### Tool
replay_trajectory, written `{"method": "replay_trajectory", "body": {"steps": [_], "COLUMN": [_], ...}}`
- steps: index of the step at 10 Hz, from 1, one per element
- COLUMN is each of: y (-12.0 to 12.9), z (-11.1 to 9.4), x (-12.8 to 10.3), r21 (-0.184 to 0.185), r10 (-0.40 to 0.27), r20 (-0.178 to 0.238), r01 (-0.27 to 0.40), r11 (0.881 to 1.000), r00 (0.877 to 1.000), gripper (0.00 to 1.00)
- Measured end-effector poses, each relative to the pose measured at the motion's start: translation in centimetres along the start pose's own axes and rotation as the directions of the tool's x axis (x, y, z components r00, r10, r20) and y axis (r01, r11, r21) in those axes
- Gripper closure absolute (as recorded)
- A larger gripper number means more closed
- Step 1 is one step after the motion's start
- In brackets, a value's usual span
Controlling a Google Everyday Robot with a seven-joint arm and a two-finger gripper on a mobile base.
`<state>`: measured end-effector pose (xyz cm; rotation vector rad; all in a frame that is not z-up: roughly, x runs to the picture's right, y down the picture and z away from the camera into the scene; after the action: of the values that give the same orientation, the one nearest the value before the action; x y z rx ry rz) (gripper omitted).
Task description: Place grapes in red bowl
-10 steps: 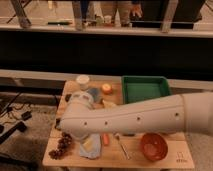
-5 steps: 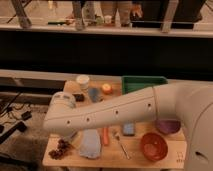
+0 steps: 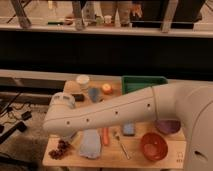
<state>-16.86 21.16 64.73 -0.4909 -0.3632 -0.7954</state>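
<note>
Arm (image 3: pixel 125 112): a thick white limb, reaching from the right edge across the table to its left side.
Table (image 3: pixel 134 161): pale wood (fairly crowded).
Green tray (image 3: pixel 142 82): at the back right, its front edge hidden by the arm.
Cloth (image 3: pixel 90 145): blue-grey, crumpled, at the front left of centre.
Red bowl (image 3: pixel 153 146): at the front right, upright, nothing in it.
Purple bowl (image 3: pixel 168 126): just behind the red bowl, partly under the arm.
Grapes (image 3: pixel 60 149): a dark bunch on the front left corner, left of the cloth, well apart from the red bowl.
Carrot (image 3: pixel 105 136): lying just right of the cloth.
Gripper (image 3: pixel 68 136): mostly hidden beneath the arm's left end, just above the grapes; whether it is spread or pressed together cannot be told.
</note>
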Motion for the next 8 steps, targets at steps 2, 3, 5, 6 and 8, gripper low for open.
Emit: {"method": "replay_trajectory", "body": {"steps": [2, 3, 5, 6, 8], "y": [-0.1, -0.2, -1.6, -2.6, -3.9], "z": [0.2, 0.6, 1.9, 2.8, 4.2], "x": [-0.2, -0.8, -2.8, -4.2, -6.0], "r21": [-0.003, -0.012, -0.032, -0.045, -0.065], "r10": [-0.008, -0.032, -0.09, -0.125, -0.185], "r20": [0.005, 0.013, 0.027, 0.034, 0.048], "r01": [0.008, 0.032, 0.09, 0.127, 0.188], "r11": [1.0, 0.999, 0.995, 0.991, 0.98], "r00": [1.0, 0.999, 0.996, 0.992, 0.982], "gripper": [0.2, 0.2, 0.2, 0.2, 0.2]}}
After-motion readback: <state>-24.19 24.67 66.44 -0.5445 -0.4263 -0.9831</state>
